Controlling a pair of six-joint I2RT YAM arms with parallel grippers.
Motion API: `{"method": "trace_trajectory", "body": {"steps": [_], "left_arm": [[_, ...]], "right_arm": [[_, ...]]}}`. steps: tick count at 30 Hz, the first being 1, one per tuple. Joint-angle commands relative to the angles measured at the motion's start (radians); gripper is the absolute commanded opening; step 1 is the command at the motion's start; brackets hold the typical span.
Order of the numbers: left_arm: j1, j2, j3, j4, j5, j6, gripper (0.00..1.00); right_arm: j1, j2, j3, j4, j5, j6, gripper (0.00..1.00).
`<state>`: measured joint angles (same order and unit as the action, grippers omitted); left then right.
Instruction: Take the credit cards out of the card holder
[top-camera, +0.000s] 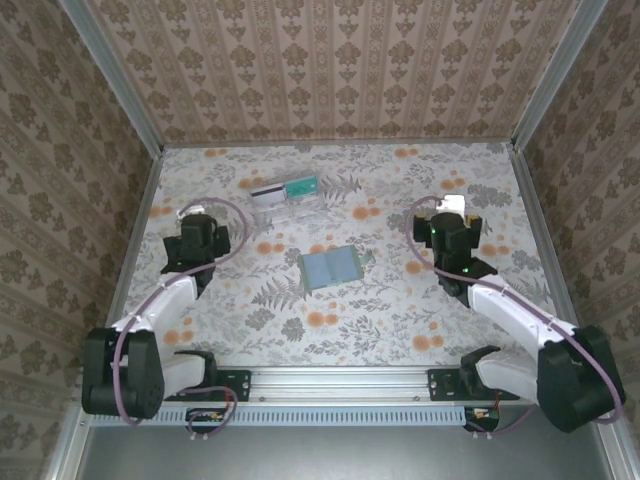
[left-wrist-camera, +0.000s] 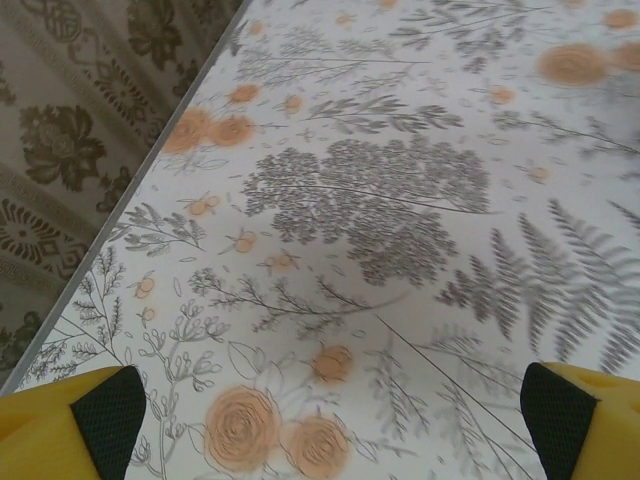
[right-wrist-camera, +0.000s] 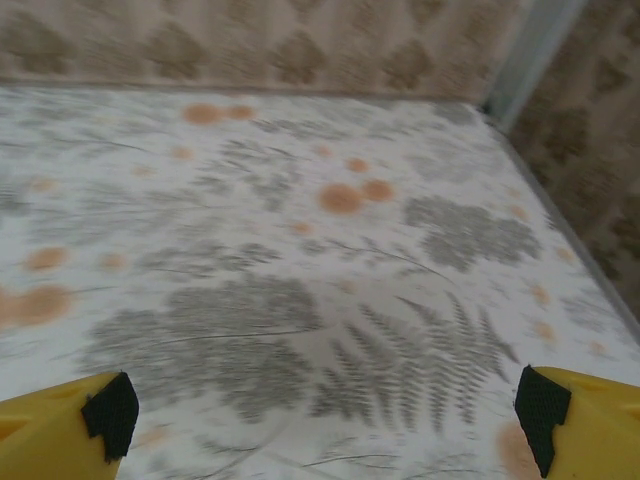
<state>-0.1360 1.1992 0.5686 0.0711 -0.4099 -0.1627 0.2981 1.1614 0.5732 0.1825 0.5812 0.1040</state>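
Card holder (top-camera: 331, 267): open flat, pockets look empty.
Cards (top-camera: 298, 186): apparently already in clear box (top-camera: 260, 204).
Left tool (left-wrist-camera: 330, 420): spread, empty.
Right tool (right-wrist-camera: 325, 415): spread, empty.

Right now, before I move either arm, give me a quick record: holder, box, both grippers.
holder: card holder lies open, blue-grey inside up, at the centre of the table, between the arms
box: clear box lies beyond the holder, apart from it, with white and teal card-like pieces in it
left gripper: open, empty, over the table
right gripper: open, empty, over the table
contact: neither gripper touches the holder
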Motion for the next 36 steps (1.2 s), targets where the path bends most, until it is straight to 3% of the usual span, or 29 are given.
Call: {"method": "trace_trajectory", "body": {"steps": [1, 6, 7, 10, 13, 14, 16, 18, 36], "left_arm": [[0.015, 0.033, -0.026, 0.236, 0.084, 0.071, 1.0], [0.05, 0.209, -0.062, 0.452, 0.073, 0.105, 1.0], [0.052, 0.213, -0.04, 0.395, 0.071, 0.102, 1.0], [0.056, 0.23, -0.088, 0.551, 0.081, 0.162, 1.0], [0.101, 0.279, -0.188, 0.79, 0.187, 0.16, 1.0], [0.107, 0.281, -0.185, 0.763, 0.237, 0.161, 1.0], [0.102, 0.355, -0.2, 0.89, 0.263, 0.201, 1.0], [0.104, 0.333, -0.173, 0.796, 0.281, 0.189, 1.0], [0.092, 0.336, -0.176, 0.805, 0.266, 0.196, 1.0]], "right_arm": [[-0.072, 0.087, -0.031, 0.148, 0.026, -0.024, 1.0], [-0.117, 0.222, -0.081, 0.409, -0.074, -0.078, 1.0], [-0.123, 0.256, -0.097, 0.459, -0.099, -0.088, 1.0], [-0.155, 0.285, -0.145, 0.581, -0.189, -0.109, 1.0], [-0.206, 0.31, -0.193, 0.682, -0.267, -0.07, 1.0], [-0.225, 0.312, -0.189, 0.674, -0.303, -0.061, 1.0], [-0.237, 0.353, -0.188, 0.701, -0.365, -0.072, 1.0], [-0.239, 0.373, -0.195, 0.736, -0.381, -0.078, 1.0], [-0.258, 0.368, -0.178, 0.695, -0.409, -0.061, 1.0]]}}
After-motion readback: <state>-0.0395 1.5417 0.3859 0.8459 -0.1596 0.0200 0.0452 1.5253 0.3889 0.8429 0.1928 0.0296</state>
